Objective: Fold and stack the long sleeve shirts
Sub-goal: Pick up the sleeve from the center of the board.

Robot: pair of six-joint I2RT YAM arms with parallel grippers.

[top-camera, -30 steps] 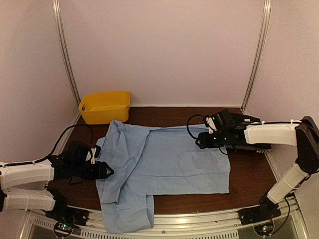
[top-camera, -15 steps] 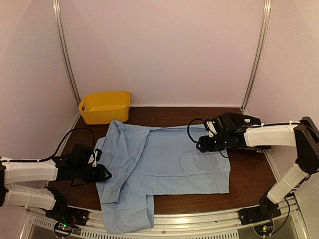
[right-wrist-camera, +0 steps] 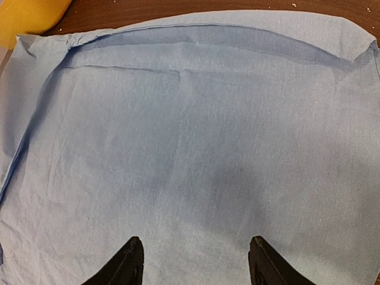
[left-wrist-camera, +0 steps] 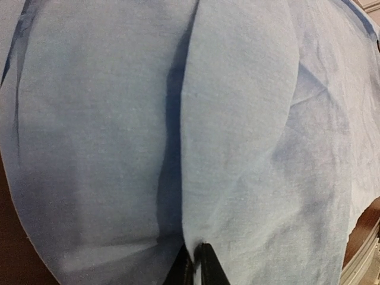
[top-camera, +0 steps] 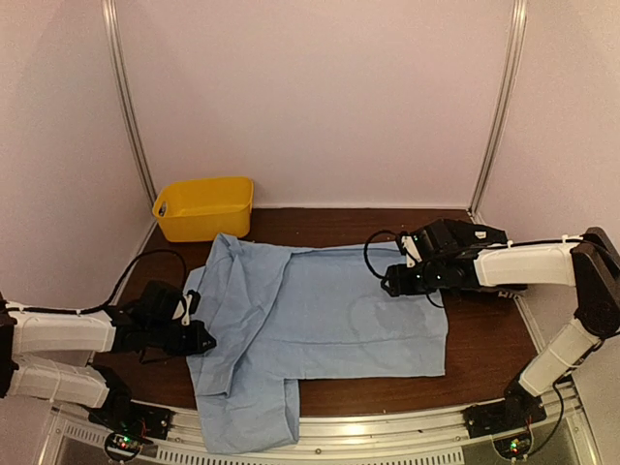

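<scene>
One light blue long sleeve shirt (top-camera: 320, 320) lies spread on the dark wood table, a sleeve hanging over the near edge (top-camera: 250, 417). My left gripper (top-camera: 205, 341) sits at the shirt's left edge, its jaws pinched on a raised fold of the blue cloth (left-wrist-camera: 237, 119); the fingertips (left-wrist-camera: 209, 264) meet around it. My right gripper (top-camera: 389, 281) hovers over the shirt's right part, open, with only flat cloth (right-wrist-camera: 196, 148) between its fingers (right-wrist-camera: 127, 261).
A yellow plastic bin (top-camera: 205, 206) stands at the back left, just beyond the shirt's collar end. Bare brown table (top-camera: 489, 334) shows to the right of the shirt and a strip at the back (top-camera: 339, 223). A metal rail runs along the near edge (top-camera: 387, 431).
My left gripper has closed on the shirt's left edge and lowered slightly. The right gripper dropped a little toward the shirt, then held still, staying open.
</scene>
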